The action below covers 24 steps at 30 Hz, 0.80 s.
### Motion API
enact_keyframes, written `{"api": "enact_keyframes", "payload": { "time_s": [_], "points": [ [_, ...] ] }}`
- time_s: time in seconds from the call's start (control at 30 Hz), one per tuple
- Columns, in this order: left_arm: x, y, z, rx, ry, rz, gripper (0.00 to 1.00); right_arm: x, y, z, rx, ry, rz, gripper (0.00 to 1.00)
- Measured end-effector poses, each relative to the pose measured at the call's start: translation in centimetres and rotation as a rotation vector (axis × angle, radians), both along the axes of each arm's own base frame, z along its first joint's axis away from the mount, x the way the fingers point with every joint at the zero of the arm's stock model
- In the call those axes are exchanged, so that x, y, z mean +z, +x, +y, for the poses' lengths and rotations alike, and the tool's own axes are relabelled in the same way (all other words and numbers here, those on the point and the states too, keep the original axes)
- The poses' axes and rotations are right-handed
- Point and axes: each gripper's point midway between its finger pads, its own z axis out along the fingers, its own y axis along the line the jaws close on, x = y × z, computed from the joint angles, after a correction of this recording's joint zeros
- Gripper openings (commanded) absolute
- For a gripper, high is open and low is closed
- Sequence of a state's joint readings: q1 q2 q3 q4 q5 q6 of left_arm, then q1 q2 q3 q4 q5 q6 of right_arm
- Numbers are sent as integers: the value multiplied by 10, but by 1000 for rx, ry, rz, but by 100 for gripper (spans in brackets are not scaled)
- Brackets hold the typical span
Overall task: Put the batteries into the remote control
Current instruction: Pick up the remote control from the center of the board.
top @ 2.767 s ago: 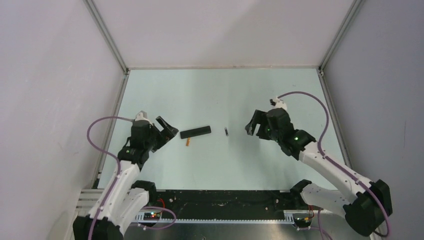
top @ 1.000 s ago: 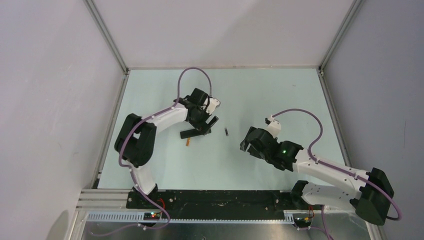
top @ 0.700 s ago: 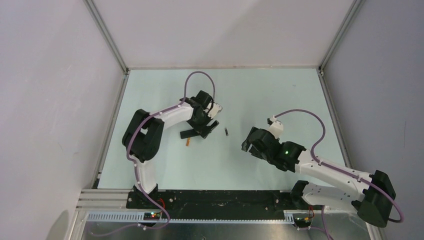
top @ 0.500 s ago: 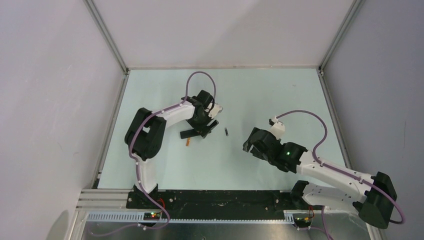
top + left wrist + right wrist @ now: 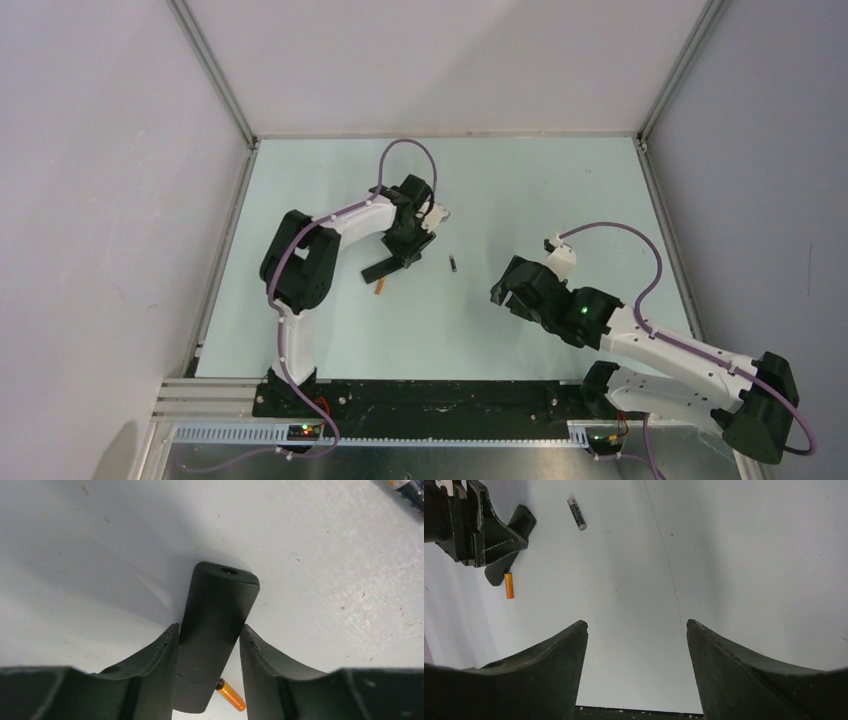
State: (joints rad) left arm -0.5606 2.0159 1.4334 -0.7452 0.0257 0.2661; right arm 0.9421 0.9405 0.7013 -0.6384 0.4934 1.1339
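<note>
Remote control (image 5: 215, 625) on pale table (image 5: 500, 190), squeezed on both long sides by left gripper (image 5: 209, 635), orange battery (image 5: 231, 694) just beside one end, dark battery (image 5: 576, 514) apart, right gripper (image 5: 636, 625) wide open, holding nothing.

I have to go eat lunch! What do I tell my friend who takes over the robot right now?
Left tool: shut on the remote, gripping its long sides.
Right tool: open, empty, above the table.
Orange battery: on the table by one end of the remote.
Dark battery: on the table, lying apart between the two arms.
Done: remote gripped.
Left: put both batteries in.
</note>
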Motion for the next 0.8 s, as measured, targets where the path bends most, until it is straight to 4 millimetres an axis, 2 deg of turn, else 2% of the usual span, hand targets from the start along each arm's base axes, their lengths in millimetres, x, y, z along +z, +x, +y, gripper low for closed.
{"api": "enact_keyframes", "payload": {
  "time_s": [0.2,0.33,0.43,0.57,0.8],
  "points": [
    [2,8,-5,11,1,-2,23,0,-1,-2,-2,0,1,77],
    [6,26,-11,47,6,-45,9,1,-1,-3,-7,-3,-3,77],
    [12,40,-15,92,13,-91,6,1,0,-4,-11,-7,-5,76],
    [18,48,-15,168,17,-129,6,1,0,-5,-12,-9,-6,76],
    [17,42,-15,381,-2,-131,6,0,0,-4,-12,-12,-4,76]
  ]
}}
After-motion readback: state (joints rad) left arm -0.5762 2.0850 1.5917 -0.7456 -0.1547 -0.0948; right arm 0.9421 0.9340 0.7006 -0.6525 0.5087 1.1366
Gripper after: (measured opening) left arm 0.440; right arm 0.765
